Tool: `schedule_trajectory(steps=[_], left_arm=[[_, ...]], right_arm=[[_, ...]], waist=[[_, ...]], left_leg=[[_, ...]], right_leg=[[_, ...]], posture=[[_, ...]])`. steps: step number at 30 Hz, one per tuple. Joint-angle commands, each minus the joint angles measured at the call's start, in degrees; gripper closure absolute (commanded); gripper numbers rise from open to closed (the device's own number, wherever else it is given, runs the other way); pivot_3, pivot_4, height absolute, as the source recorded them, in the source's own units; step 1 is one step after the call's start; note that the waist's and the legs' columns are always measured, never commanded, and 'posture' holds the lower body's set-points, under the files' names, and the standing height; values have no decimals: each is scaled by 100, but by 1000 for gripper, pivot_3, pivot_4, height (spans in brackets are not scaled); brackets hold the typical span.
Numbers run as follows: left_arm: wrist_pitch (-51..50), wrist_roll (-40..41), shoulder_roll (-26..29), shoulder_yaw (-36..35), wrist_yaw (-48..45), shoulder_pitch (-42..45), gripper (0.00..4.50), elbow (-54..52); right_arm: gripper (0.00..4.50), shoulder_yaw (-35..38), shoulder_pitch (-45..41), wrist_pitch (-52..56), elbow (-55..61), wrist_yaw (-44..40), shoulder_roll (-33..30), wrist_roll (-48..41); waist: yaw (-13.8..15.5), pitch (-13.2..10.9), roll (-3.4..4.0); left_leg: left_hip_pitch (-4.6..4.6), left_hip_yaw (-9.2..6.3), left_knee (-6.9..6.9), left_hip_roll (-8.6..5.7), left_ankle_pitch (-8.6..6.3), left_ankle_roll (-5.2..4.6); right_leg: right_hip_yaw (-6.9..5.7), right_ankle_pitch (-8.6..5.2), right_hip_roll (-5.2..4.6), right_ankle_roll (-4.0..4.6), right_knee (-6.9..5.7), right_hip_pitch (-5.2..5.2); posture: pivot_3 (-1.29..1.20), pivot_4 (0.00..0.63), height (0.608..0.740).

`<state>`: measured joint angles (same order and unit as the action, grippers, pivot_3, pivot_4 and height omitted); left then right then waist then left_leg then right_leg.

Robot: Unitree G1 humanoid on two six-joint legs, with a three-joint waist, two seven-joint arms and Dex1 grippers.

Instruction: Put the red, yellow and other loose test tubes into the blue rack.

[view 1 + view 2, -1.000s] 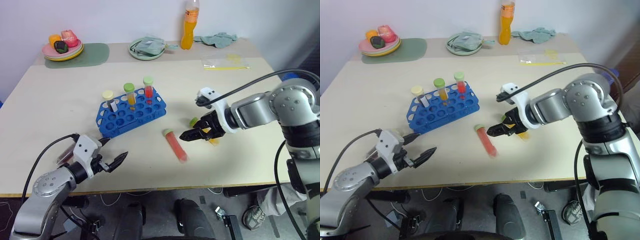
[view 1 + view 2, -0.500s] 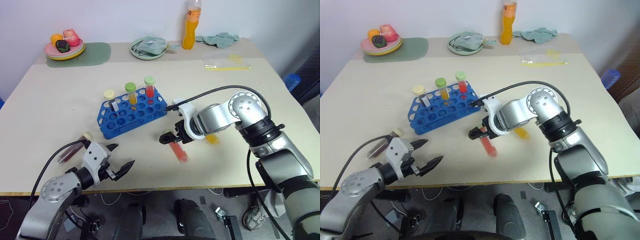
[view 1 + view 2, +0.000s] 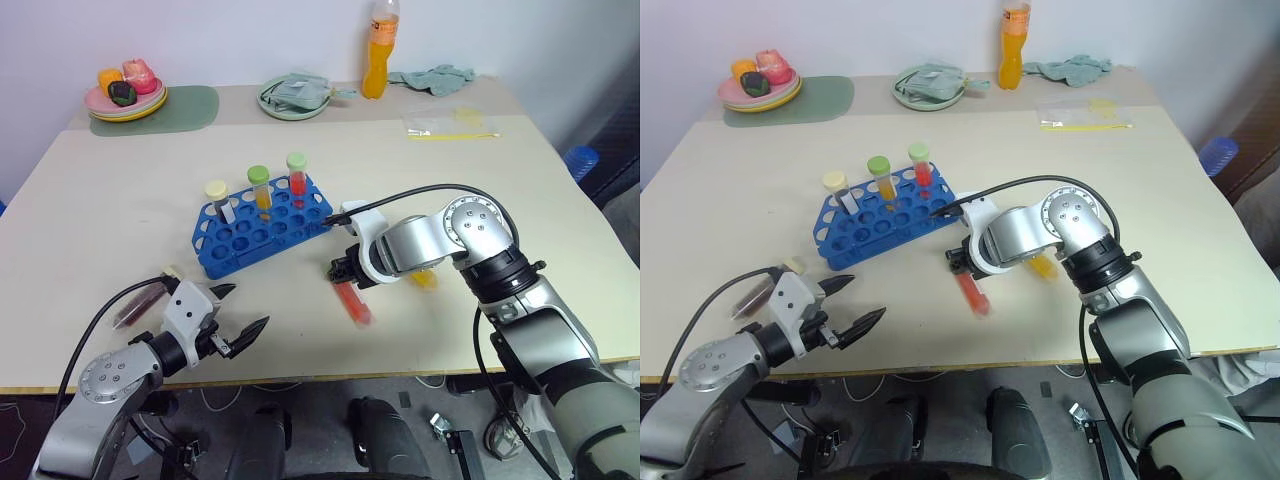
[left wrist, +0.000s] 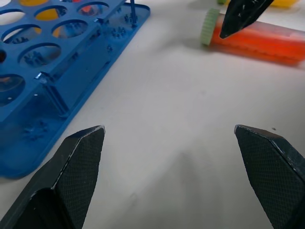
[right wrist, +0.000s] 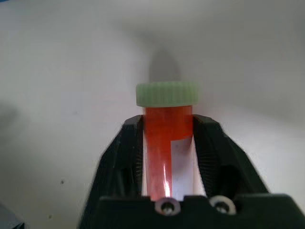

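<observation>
One clear plastic tube of red liquid with a green cap, lying on the table just beside the bright blue plastic rack, is pinched below its cap by the right gripper, presumably for lifting, while the left gripper is held spread.

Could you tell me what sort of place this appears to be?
Probably a robot test room, not a real lab: a plain table carries a blue rack of test tubes beside toy food and an orange drink bottle.
</observation>
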<state>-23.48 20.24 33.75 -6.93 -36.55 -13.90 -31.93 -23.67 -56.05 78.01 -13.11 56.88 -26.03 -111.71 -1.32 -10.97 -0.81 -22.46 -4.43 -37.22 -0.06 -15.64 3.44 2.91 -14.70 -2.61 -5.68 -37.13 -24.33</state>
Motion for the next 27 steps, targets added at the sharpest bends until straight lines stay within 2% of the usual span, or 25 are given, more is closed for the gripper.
schedule_trajectory(steps=[1,8,18,22,27], left_arm=[[43,61,14,-134,23,-13,0,-185],[57,55,26,-221,29,-50,0,-178],[24,85,73,-286,18,-64,0,-197],[18,89,88,-296,13,-74,0,-199],[21,105,108,-327,4,-105,0,-200]], right_arm=[[2798,185,-152,23,149,-60,-14,-129],[2798,321,-150,52,273,-475,-22,-129],[2798,-27,-147,38,357,-431,-164,-129],[3625,-49,-238,4,339,-426,-169,-129],[3625,3,-281,-1,356,-550,-129,-129]], waist=[[-1,0,0],[-2,0,1],[-3,-1,1],[-6,-1,1],[-10,-1,1]], left_leg=[[0,0,0,0,0,0],[0,0,1,0,0,0],[0,0,1,0,0,-1],[0,0,2,1,0,-1],[0,0,3,1,-1,-1]], right_leg=[[0,0,0,0,0,0],[0,0,1,0,1,0],[0,-1,0,1,2,0],[0,-1,0,1,2,0],[0,-1,0,1,3,-1]], posture=[[0,150,740],[0,150,740],[0,150,740],[0,150,740],[0,150,740]])
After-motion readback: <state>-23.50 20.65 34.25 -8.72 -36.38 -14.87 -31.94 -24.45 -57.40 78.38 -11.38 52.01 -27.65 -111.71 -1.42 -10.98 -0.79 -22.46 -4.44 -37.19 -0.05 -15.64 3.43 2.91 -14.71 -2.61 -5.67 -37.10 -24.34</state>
